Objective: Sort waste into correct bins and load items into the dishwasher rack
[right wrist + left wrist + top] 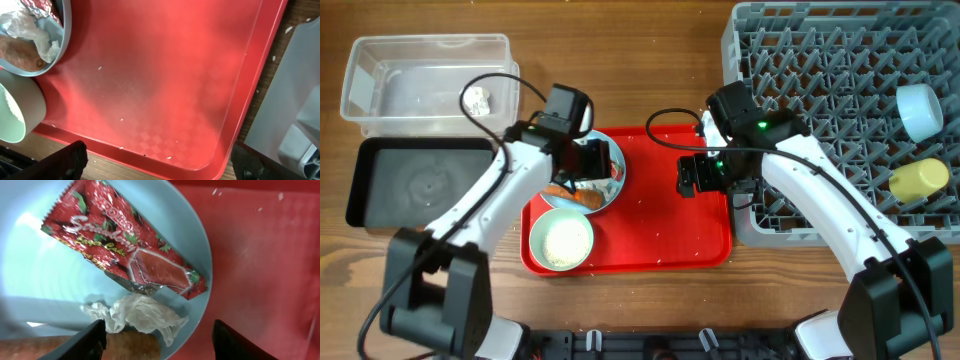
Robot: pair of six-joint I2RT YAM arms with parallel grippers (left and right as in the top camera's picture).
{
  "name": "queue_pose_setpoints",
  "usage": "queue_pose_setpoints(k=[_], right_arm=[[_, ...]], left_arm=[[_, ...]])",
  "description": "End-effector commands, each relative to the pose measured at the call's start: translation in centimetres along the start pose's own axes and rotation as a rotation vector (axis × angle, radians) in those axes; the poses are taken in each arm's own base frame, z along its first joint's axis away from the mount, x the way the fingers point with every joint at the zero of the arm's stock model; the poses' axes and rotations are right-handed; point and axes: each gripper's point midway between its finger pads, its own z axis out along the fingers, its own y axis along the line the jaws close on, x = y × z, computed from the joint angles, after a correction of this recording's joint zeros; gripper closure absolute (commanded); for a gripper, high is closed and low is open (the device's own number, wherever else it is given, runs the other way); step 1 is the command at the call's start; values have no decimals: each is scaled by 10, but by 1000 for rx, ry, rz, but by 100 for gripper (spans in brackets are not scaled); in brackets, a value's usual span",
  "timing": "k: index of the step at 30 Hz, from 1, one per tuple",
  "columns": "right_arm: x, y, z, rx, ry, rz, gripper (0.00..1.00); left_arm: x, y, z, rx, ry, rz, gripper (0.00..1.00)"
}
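Over the pale blue plate (pixel 30 280) on the red tray (pixel 165 75) hangs the left claw (pixel 159 332), its jaws part open and holding nothing. The step in hand looks like waste sorting, since the plate carries a red wrapper (pixel 125 245), a crumpled white paper (pixel 140 315) and a carrot (pixel 130 347) at its near edge. The paper sits nearest the fingers, touching the wrapper's lower edge. The next move calls for a short drop and a pinch on one soft piece alone, then a carry to the clear tub (pixel 380 60) or the black tray (pixel 420 185) on the left. The wrapper lies flat and thin, so I judge it the harder grab. White script on it reads "Strawberry", beside a picture of a pink bar. The smaller yellow line and the top line I cannot read. The right claw (pixel 165 157) hovers wide and empty over bare tray beside the rack (pixel 820 80), where a yellow cup (pixel 918 178) lies.
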Motion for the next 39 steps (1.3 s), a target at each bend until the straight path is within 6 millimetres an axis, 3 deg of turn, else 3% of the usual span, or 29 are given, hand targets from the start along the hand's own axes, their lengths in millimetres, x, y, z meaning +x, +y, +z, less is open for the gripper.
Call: queue_pose_setpoints(k=[1, 4, 6, 8, 10, 11, 15, 19, 25, 31, 34, 35, 37, 38, 39], right_arm=[[1, -4, 3, 23, 7, 15, 6], [2, -4, 3, 23, 10, 15, 6], [2, -4, 3, 23, 10, 15, 6], [2, -4, 3, 23, 10, 16, 6], [2, -4, 3, 23, 10, 16, 6], [2, -4, 3, 23, 10, 16, 6], [3, -4, 3, 25, 16, 16, 6], [3, -4, 3, 25, 16, 16, 6], [2, -4, 3, 25, 12, 16, 6], [2, -5, 3, 31, 9, 15, 6], [1, -5, 3, 30, 6, 15, 6], [1, -5, 3, 30, 6, 14, 6], [1, -5, 3, 30, 7, 14, 6], [1, -5, 3, 30, 7, 15, 6], [1, -5, 3, 30, 7, 15, 6]], left_arm=[[15, 4, 24, -46, 68, 22, 32], [20, 7, 36, -59, 101, 20, 34], [22, 8, 42, -64, 113, 19, 42], [23, 10, 44, -68, 122, 17, 60], [22, 9, 44, -66, 118, 18, 90], [21, 9, 44, -65, 115, 18, 96], [6, 13, 31, -72, 70, 2, 96], [-30, 21, -12, -84, -50, -35, 96], [-127, 83, -103, -192, -494, -185, 94], [-186, 143, -139, -202, -753, -303, 81], [-202, 170, -131, -219, -798, -345, 80], [-206, 178, -125, -225, -801, -355, 74], [-211, 191, -114, -234, -809, -369, 39], [-214, 196, -116, -238, -824, -373, 30], [-218, 198, -122, -235, -849, -374, 30]])
